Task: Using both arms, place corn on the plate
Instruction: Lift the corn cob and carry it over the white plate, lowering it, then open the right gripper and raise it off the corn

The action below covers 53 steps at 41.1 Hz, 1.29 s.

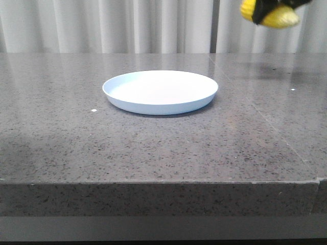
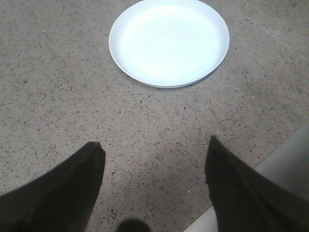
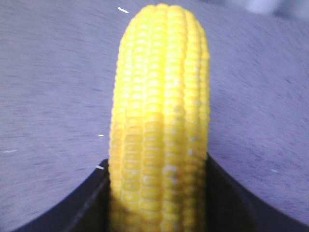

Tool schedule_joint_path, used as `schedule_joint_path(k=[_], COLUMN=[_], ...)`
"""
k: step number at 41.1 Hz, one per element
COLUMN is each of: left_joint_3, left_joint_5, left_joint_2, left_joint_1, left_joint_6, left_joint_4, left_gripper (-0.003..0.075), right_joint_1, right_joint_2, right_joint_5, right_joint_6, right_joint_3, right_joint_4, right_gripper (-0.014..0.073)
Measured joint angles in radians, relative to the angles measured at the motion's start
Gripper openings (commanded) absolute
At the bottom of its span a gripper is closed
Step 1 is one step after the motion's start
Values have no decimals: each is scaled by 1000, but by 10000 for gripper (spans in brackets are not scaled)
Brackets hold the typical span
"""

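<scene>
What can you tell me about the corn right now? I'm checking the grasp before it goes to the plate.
The corn is a bright yellow cob with neat kernel rows, narrowing toward a rounded end. It looks whole and clean. It is held off the table, clamped between the dark fingers of the right end effector, which cross its middle. In the front view it hangs high, to the right of and beyond the plate, roughly level. Nothing else touches it.

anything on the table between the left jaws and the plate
Nothing. In the left wrist view, only bare speckled tabletop lies between the open left gripper and the plate.
</scene>
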<state>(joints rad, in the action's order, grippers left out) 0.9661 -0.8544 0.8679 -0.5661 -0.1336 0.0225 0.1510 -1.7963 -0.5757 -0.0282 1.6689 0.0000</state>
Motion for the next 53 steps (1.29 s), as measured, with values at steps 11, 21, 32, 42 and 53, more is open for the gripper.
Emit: schedule_joint_path(k=[11,21,32,42,53], left_joint_3=[0,0,0,0,0], left_joint_5=[0,0,0,0,0], left_joint_2=[0,0,0,0,0], left_joint_1=[0,0,0,0,0], left_joint_6=[0,0,0,0,0], left_joint_4=[0,0,0,0,0], left_gripper=[436,437,437,437,437], right_joint_1=[211,370,419,419,419], right_joint_2=[203,189,75,19,79], right_joint_5=[95,101,154,168,126], right_joint_6=[-4,-4,-4,-4,-4], right_joint_3=[-245,-289,-289,-289,-289], right_joint_4=[12,24,45,45,45], right_gripper=[274,274,340,643,627])
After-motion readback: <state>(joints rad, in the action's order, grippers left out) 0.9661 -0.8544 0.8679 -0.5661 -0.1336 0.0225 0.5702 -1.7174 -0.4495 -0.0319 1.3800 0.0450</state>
